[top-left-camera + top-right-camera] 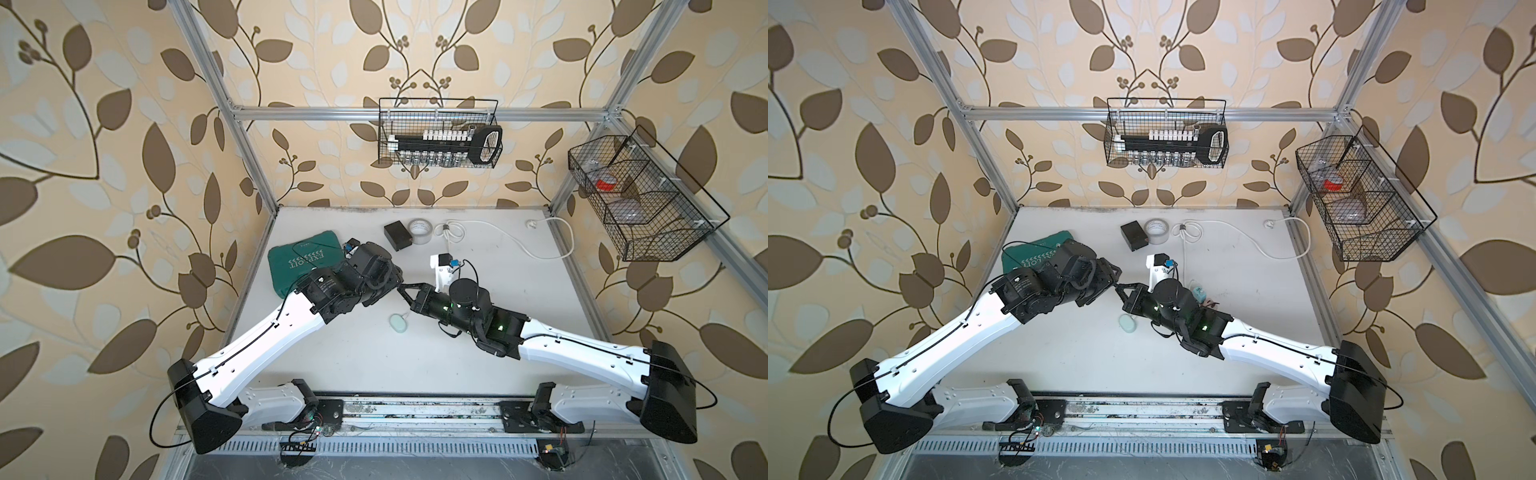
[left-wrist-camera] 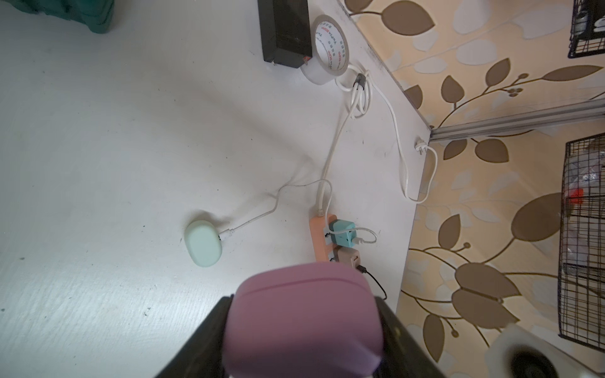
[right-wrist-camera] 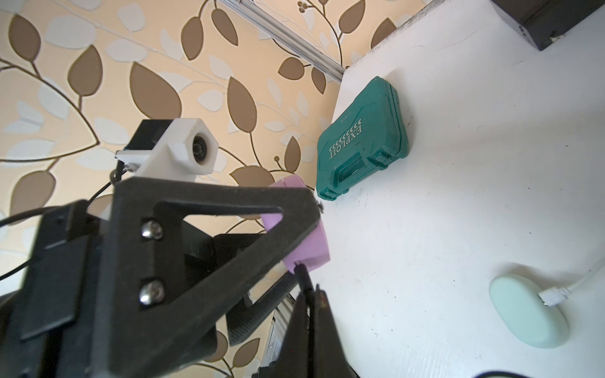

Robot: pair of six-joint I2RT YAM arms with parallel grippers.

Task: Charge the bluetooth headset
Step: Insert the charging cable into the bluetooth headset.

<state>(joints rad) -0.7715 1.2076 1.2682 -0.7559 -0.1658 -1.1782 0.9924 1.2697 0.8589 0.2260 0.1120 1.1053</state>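
Left gripper (image 2: 304,330) clamps the case (image 2: 304,294) above the worktop (image 1: 374,365) so right gripper (image 3: 309,294), pinching the plug (image 3: 300,273), reaches its port.

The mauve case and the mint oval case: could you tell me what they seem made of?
The mauve rounded case looks like silicone or matte plastic: dull surface, soft edges. The mint oval case shows the same matte finish, probably alike.

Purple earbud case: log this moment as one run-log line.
left gripper holding purple case | right gripper shut on black plug, tip at case, seating unclear | mint case on table, white cable plugged in
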